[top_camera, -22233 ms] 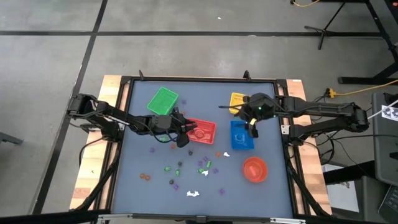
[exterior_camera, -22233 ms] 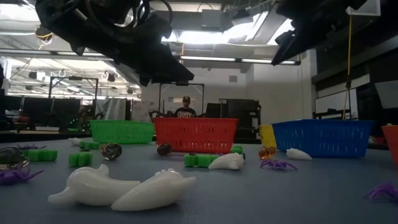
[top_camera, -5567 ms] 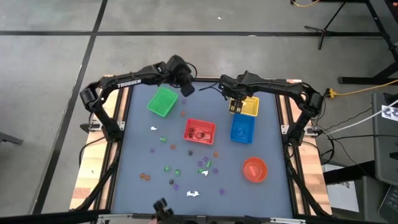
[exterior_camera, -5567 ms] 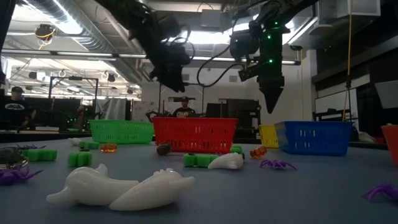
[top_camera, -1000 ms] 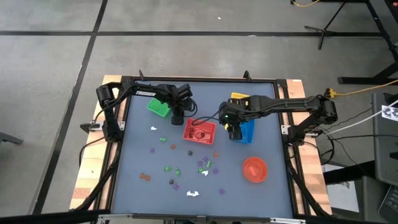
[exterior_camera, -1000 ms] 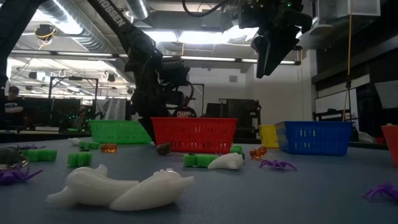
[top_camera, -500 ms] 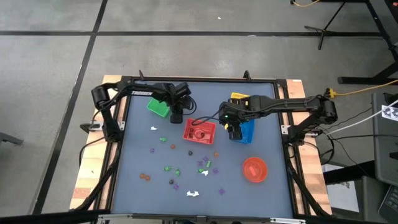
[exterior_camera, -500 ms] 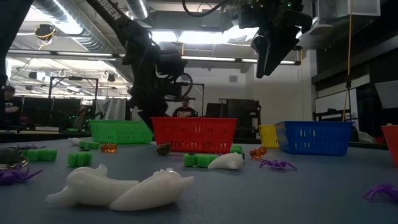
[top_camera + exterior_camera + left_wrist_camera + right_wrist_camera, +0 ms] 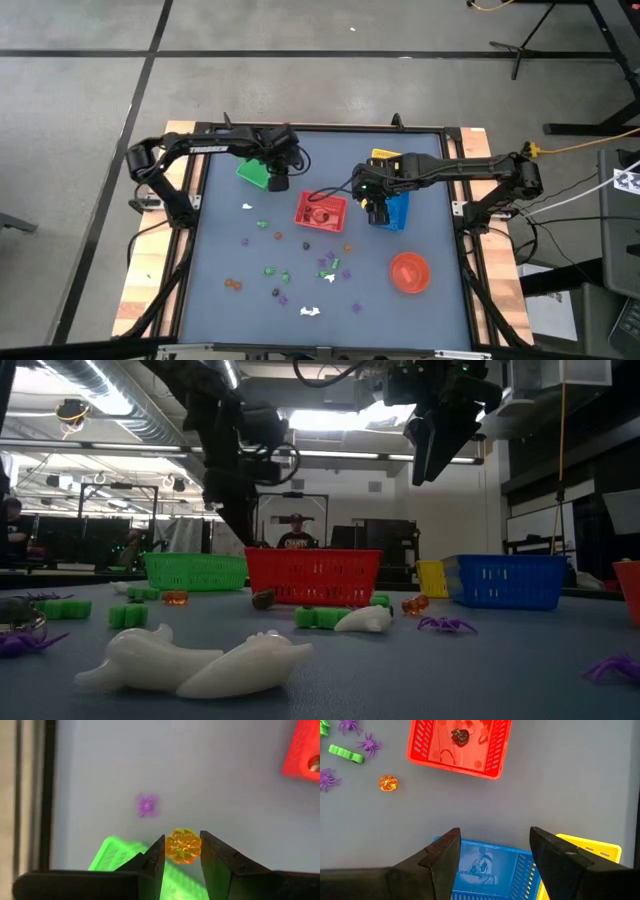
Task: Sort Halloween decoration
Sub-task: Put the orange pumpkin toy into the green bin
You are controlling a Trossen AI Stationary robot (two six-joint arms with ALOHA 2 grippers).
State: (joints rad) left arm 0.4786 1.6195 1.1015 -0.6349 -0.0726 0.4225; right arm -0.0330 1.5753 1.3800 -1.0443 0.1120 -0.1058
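Left end effector (image 9: 183, 851) pinches orange pumpkin trinket (image 9: 183, 846) between fingertips.

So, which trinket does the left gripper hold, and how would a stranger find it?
Look at the green basket in the far left part of the table. The left gripper hangs over that basket's edge, shut on a small orange pumpkin. It is the only trinket raised off the table; the others lie loose on it or in the red basket.

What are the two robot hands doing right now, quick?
Left gripper: shut on an orange pumpkin trinket.
Right gripper: open, holding nothing.
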